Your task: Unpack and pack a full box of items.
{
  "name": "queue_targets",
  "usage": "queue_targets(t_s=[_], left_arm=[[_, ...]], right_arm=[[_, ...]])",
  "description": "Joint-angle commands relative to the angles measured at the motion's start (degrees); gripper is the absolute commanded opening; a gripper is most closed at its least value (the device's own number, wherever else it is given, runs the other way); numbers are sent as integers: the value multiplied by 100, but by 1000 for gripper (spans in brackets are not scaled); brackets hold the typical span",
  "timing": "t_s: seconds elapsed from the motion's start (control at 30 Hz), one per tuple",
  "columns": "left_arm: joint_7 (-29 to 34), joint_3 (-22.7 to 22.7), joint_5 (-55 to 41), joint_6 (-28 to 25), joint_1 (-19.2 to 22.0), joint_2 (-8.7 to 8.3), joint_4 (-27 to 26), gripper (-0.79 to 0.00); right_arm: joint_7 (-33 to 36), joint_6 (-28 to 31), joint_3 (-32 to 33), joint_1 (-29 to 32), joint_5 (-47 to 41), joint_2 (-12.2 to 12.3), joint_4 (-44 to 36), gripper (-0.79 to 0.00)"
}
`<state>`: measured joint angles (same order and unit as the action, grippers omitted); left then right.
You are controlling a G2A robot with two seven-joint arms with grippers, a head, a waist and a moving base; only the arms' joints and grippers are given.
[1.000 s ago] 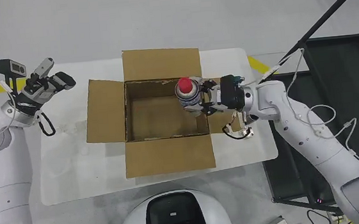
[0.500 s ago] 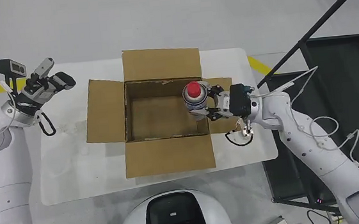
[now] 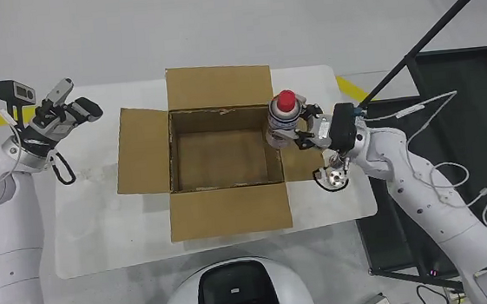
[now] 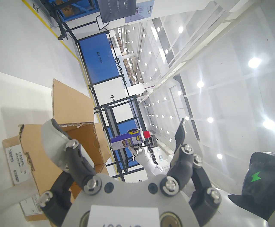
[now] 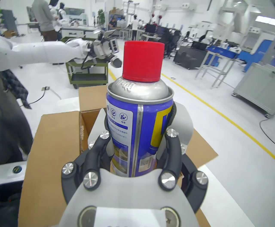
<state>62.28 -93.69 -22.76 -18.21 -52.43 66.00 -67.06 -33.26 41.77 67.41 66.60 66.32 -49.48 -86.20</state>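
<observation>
**Op:** Right wrist view: my right gripper [image 5: 140, 129] is clamped around an upright blue spray can [image 5: 137, 111], red cap on top.

**Desk:** Where is it?

**Op:** Top view puts it over the right edge of the open cardboard box [image 3: 219, 86]. The fingers hide its base. My left gripper [image 3: 81, 103] hangs spread, holding nothing, by the white table [image 3: 102, 225]'s far left corner. Behind is a workshop floor with yellow lines.

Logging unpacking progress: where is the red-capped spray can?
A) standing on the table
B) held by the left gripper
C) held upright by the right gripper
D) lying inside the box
C: the right gripper is shut on the upright spray can, above the box's right edge.
</observation>
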Motion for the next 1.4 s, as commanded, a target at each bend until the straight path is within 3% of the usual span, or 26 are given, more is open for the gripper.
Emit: queue_targets(t_s=[0.0, 0.2, 0.37, 0.57, 0.8, 1.37], left_arm=[[0, 0, 0, 0, 0, 0, 0, 0], [0, 0, 0, 0, 0, 0, 0, 0], [0, 0, 0, 0, 0, 0, 0, 0], [0, 0, 0, 0, 0, 0, 0, 0], [0, 0, 0, 0, 0, 0, 0, 0], [0, 0, 0, 0, 0, 0, 0, 0]], right_arm=[[-581, -343, 245, 322, 265, 30, 88, -785], [-2063, -1508, 750, 1407, 134, 26, 230, -785], [-2352, -2376, 1063, 2114, -56, -6, 63, -785], [-2414, -2930, 1440, 2739, -378, -44, 274, -785], [-2495, -2771, 1784, 3283, -463, -61, 594, -785], [-2480, -2720, 1806, 3307, -385, -61, 604, -785]])
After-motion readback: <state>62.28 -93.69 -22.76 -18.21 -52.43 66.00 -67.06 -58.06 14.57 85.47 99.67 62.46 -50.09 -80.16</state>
